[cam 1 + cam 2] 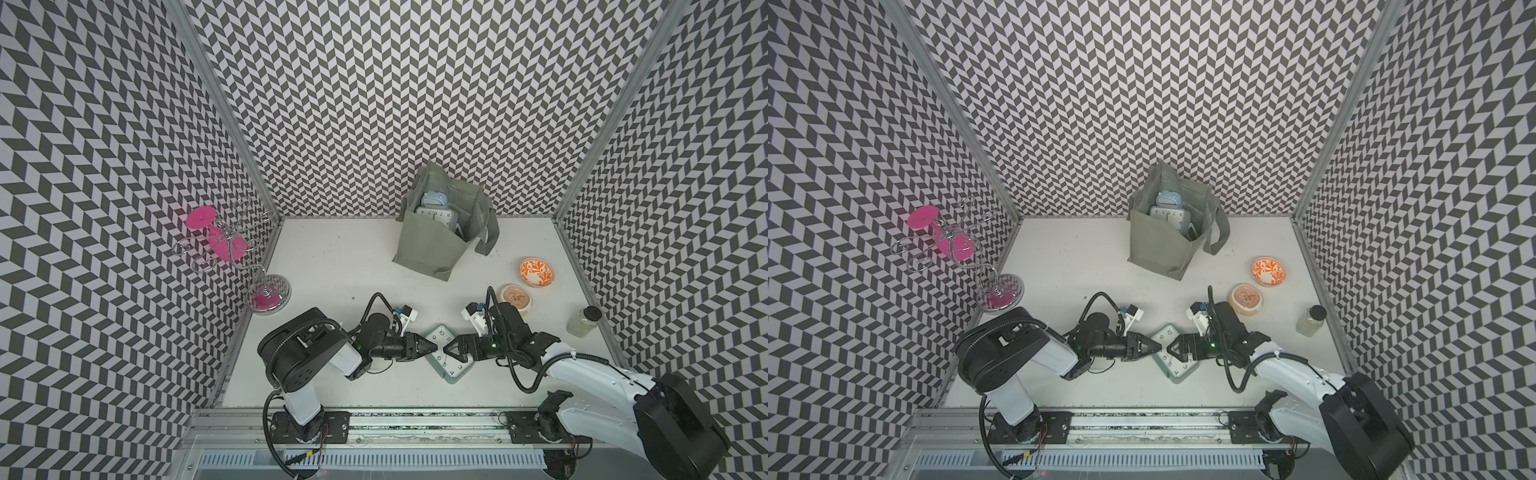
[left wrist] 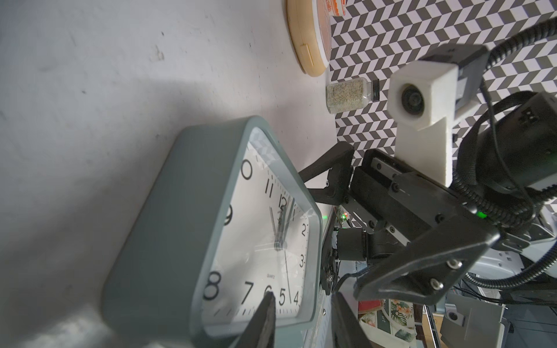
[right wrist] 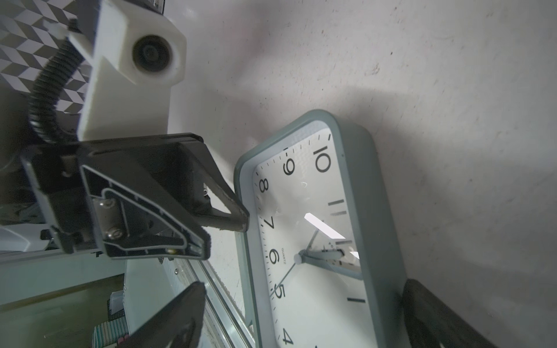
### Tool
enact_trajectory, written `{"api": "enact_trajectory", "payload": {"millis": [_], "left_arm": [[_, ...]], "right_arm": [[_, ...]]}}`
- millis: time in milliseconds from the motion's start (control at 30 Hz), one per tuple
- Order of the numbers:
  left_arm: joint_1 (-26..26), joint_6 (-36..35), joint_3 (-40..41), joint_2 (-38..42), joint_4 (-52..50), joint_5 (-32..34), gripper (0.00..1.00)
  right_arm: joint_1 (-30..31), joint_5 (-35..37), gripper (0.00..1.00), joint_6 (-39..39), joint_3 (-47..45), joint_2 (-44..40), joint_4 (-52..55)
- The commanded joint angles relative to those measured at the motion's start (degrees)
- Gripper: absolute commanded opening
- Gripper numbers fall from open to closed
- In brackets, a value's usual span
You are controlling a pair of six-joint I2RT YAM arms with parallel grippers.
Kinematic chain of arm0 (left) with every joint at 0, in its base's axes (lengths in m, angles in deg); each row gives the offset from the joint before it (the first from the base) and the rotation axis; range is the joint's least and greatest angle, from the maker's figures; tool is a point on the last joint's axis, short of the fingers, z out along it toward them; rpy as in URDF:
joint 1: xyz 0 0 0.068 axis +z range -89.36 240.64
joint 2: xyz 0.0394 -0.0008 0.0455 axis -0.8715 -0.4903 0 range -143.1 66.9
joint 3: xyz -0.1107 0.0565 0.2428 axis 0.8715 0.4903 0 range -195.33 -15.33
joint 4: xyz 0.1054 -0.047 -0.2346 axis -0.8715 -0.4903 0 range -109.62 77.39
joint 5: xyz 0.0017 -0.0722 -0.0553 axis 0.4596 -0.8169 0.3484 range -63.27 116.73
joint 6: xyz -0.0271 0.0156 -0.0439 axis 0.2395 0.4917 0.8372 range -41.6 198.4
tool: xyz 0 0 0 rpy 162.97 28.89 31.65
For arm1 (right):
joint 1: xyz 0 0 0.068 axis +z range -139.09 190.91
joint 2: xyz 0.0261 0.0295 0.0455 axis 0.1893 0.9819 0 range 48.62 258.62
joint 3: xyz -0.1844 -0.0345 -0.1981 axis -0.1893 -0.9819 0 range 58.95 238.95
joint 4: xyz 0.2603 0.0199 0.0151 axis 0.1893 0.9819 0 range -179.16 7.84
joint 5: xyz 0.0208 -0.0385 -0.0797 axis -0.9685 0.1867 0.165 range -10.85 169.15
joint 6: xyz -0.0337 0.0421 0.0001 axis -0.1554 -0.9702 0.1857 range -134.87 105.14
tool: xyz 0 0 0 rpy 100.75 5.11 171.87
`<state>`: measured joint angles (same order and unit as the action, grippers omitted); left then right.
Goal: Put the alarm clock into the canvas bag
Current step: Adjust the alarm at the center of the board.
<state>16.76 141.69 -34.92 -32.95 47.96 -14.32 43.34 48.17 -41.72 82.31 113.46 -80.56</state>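
Note:
The alarm clock (image 1: 453, 357), square with a grey-green case and white face, lies face up at the table's front middle, in both top views (image 1: 1173, 359). My left gripper (image 1: 435, 347) points at its left corner. In the left wrist view its jaws (image 2: 303, 298) stand narrowly apart, one finger over the rim near the 6. My right gripper (image 1: 445, 350) faces it from the right, jaws (image 3: 304, 284) wide apart around the clock (image 3: 313, 241). The canvas bag (image 1: 424, 249) stands open at the back, with two other clocks inside.
At the right are an orange patterned bowl (image 1: 536, 272), a round beige lidded container (image 1: 515, 297) and a jar with a black lid (image 1: 584, 322). At the left wall, a wire stand (image 1: 232, 245) on a glass base holds pink pieces.

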Motion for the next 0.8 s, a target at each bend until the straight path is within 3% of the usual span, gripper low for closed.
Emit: {"api": "enact_trajectory", "payload": {"millis": [0, 267, 600, 767], "left_arm": [[0.38, -0.08, -1.11, 0.92, 0.80, 0.27, 0.33], [0.37, -8.94, -1.01, 11.40, -20.91, 2.17, 0.38], [0.25, -11.16, 1.64, 14.30, -28.55, 1.56, 0.43], [0.07, -10.80, 1.75, 14.17, -27.33, 1.31, 0.45]], "right_arm": [[-0.17, -0.94, 0.99, 0.62, -0.19, -0.68, -2.87], [-0.60, -0.58, 0.99, 0.35, 0.29, -0.39, -3.16], [-1.75, -0.70, 0.99, 0.75, -0.06, -0.56, -2.98], [-1.84, -1.09, 0.99, 0.83, 0.02, -0.39, -2.98]]}}
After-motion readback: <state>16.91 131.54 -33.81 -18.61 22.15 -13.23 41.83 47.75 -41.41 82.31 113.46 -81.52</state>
